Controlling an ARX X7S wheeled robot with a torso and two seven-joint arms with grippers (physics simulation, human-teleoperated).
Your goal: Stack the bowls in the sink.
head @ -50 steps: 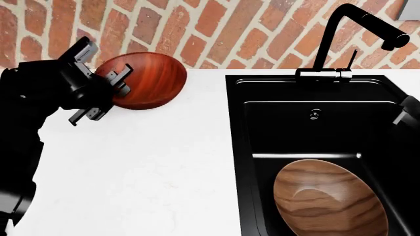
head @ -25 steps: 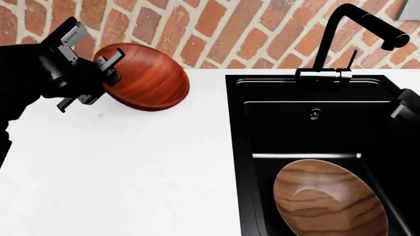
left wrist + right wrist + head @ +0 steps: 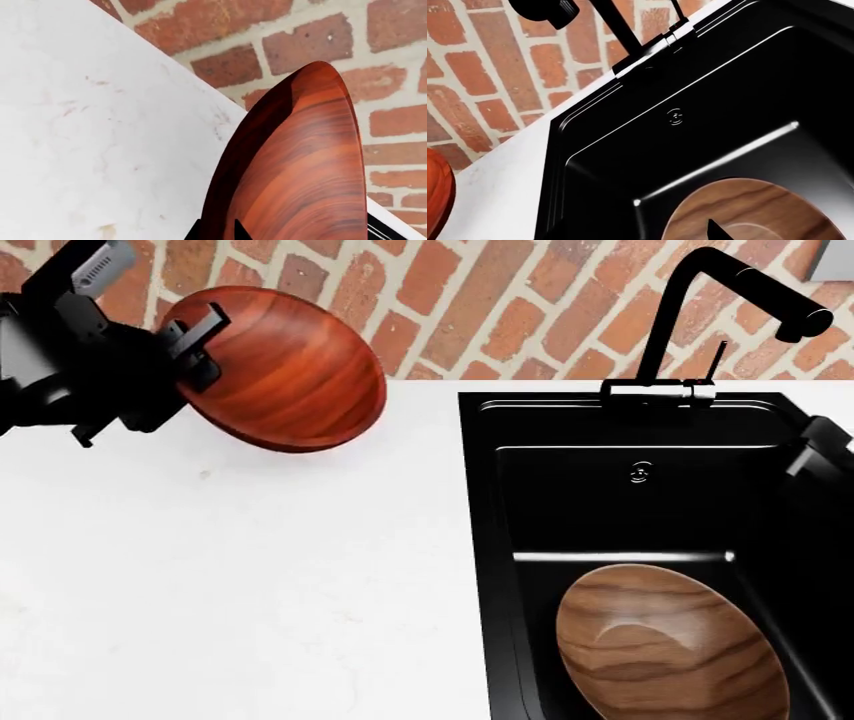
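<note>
The left gripper (image 3: 187, 340), clamped on the reddish bowl (image 3: 280, 370), had lifted it; carrying it over the walnut bowl (image 3: 667, 645) in the sink (image 3: 641, 510) came next.

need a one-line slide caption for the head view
Left end effector holds the reddish-brown bowl tilted above the white counter, while the walnut bowl sits in the black sink.

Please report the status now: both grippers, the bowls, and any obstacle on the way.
Left gripper shut on reddish bowl, held above counter. Right gripper state unclear. Walnut bowl sits in sink. Nothing seen in the way.
</note>
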